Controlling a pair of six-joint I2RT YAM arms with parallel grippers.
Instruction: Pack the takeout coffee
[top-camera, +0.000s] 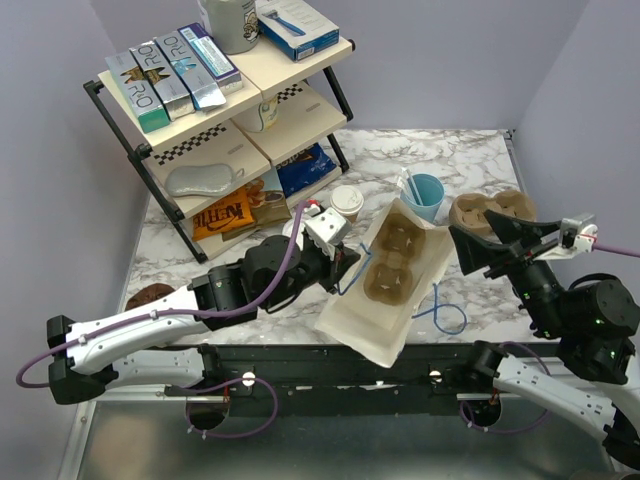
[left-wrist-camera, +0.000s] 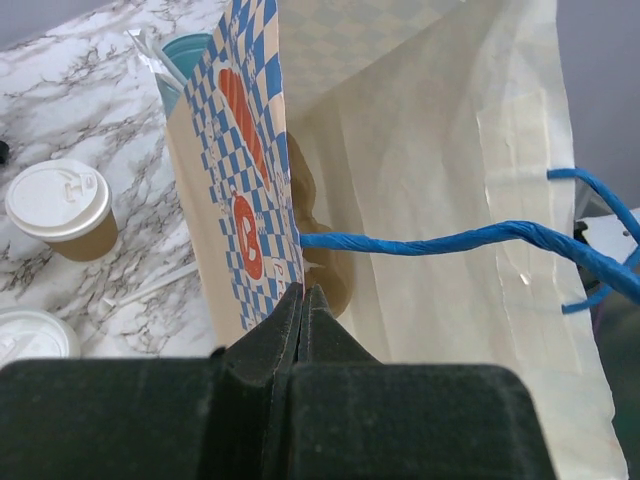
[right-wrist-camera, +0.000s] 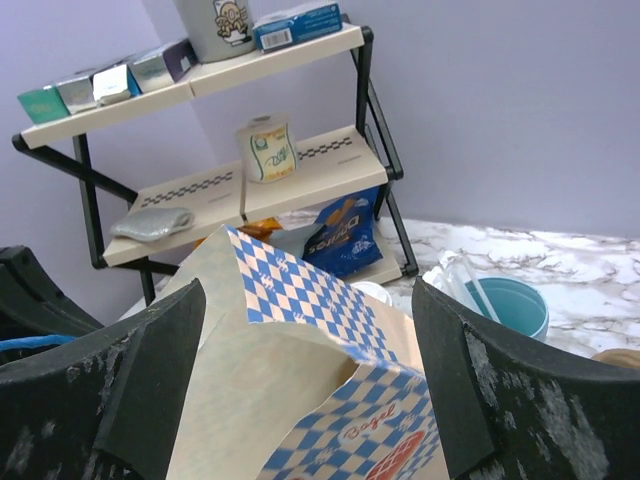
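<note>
Marble desk (top-camera: 470, 150) carries the takeout coffee (top-camera: 347, 202) upright, just beyond the left pincer (top-camera: 348, 262), which is clamped on the rim of the paper bag (top-camera: 350, 320), while the right pincer (top-camera: 475, 235) gapes wide across the bag, apart from the cup.

Upright tan takeout coffee (top-camera: 347, 203), white-lidded

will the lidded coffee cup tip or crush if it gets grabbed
The takeout coffee stands upright and tapers downward, so a high push may tip it. Its paper wall probably dents under a hard squeeze.
</note>
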